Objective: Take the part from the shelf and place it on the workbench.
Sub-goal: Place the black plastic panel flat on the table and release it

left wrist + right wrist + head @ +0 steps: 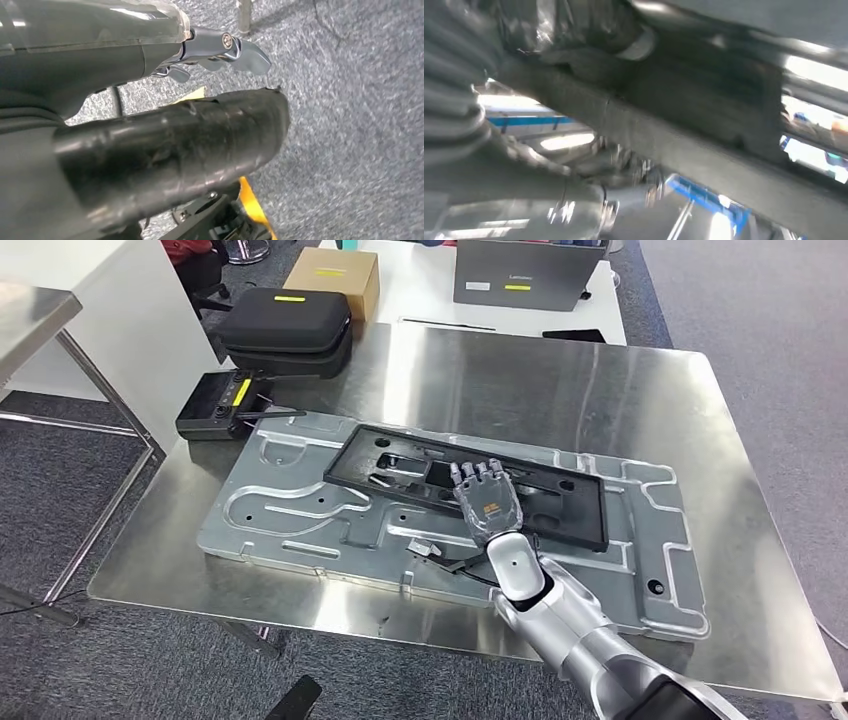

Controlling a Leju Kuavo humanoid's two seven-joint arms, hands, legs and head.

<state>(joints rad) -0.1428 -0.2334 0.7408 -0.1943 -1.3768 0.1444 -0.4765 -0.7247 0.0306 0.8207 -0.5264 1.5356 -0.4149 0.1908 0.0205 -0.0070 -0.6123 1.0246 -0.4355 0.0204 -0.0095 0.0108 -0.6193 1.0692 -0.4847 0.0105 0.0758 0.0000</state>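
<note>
From the head view my right hand (487, 508) comes in from five o'clock and lies palm-down on the black plastic frame part (470, 478), its fingers (478, 474) bent down at the knuckles over the part's middle. I cannot tell whether the thumb is hooked under the near edge, so I cannot say if the hand has hold of the part or only rests on it. The right wrist view is blurred, with dark plastic right against the hand. The part's long axis runs from ten o'clock to four o'clock, crosswise to my fingers. It lies flat on the ribbed metal panel (300, 515), itself on the steel workbench (620, 390). I judge the part set down in its place, though whether it is already released I cannot say. My left hand (220, 50) hangs over carpet, fingers apart, holding nothing, the farther hand from the part.
</note>
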